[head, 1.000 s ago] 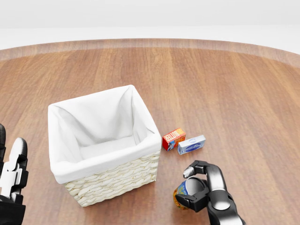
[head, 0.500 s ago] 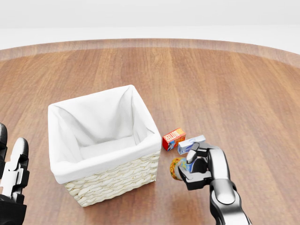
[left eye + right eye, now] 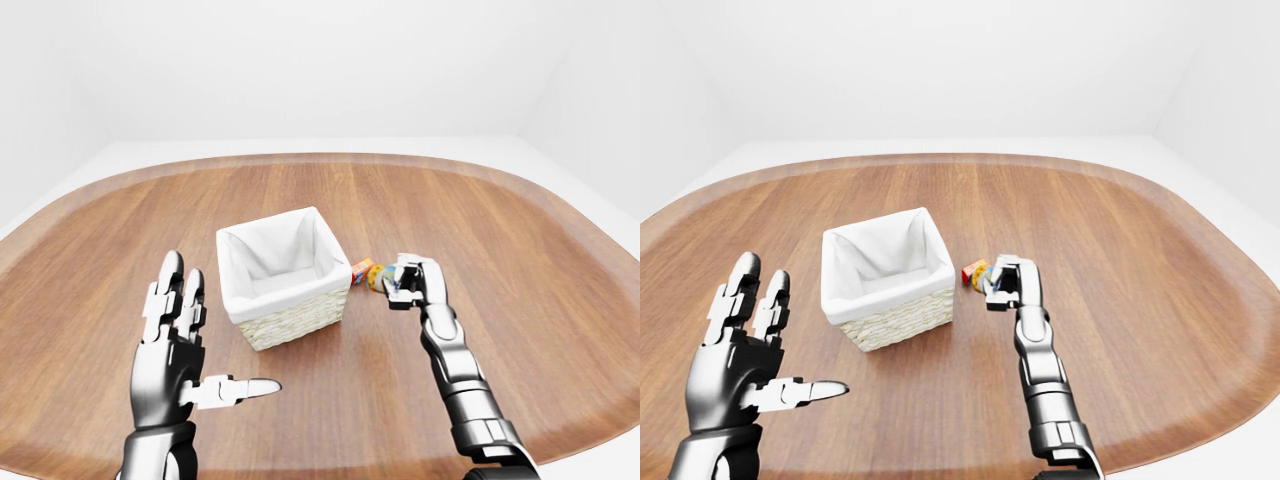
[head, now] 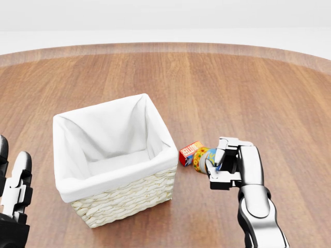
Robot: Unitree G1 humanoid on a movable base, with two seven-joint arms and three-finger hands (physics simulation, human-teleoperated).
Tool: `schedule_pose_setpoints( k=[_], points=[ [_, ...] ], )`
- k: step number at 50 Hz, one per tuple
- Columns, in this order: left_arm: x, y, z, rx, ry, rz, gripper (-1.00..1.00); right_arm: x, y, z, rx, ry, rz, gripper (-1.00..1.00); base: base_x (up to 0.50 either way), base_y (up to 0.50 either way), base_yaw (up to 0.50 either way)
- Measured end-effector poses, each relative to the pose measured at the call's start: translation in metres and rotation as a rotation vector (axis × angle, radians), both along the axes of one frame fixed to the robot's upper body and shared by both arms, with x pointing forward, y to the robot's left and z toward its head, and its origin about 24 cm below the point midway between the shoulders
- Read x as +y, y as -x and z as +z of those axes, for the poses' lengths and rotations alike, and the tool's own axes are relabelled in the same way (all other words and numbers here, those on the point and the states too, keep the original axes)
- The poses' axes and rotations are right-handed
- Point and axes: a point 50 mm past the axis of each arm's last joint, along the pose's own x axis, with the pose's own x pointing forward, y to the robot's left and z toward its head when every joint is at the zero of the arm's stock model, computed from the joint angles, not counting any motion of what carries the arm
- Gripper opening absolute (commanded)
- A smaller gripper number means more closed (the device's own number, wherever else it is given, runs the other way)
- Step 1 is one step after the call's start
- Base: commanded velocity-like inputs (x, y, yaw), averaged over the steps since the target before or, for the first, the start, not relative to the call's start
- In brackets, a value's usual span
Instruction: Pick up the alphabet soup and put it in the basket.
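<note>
right robot hand (image 4: 220, 168) curled round soup (image 4: 200, 158), lifted just right of basket (image 4: 124, 199), beside red box (image 4: 190, 152) | grip sideways, still below the rim | left robot hand (image 3: 180, 350) spread, idle, holding nothing, low left over counter (image 4: 269, 103) | soup not yet in basket

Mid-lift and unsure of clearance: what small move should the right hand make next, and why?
Probably raise the right hand further: its fingers are closed on the colourful alphabet soup can, which hangs low beside the small red box, below the white-lined wicker basket's rim.
</note>
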Motion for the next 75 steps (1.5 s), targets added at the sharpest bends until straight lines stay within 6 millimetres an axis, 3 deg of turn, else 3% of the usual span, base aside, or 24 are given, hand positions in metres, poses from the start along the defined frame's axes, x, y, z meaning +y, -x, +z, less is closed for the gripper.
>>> schedule_pose_setpoints(
  k=[18,38,58,75],
  points=[
    [0.001,0.002,0.001,-0.004,0.002,0.002,1.00,-0.004,0.002,0.025,-0.055,-0.007,-0.016,-1.00,0.00,0.00,0.00],
    [0.001,0.003,0.002,-0.007,0.003,0.001,1.00,-0.001,0.007,0.072,-0.262,0.007,-0.007,-1.00,0.00,0.00,0.00],
    [0.001,0.006,0.003,-0.009,0.004,-0.006,1.00,0.015,0.014,0.119,-0.461,0.015,0.029,-1.00,0.00,0.00,0.00],
    [0.000,0.007,0.003,-0.010,0.004,-0.009,1.00,0.024,0.015,0.133,-0.522,0.020,0.049,-1.00,0.00,0.00,0.00]
  ],
)
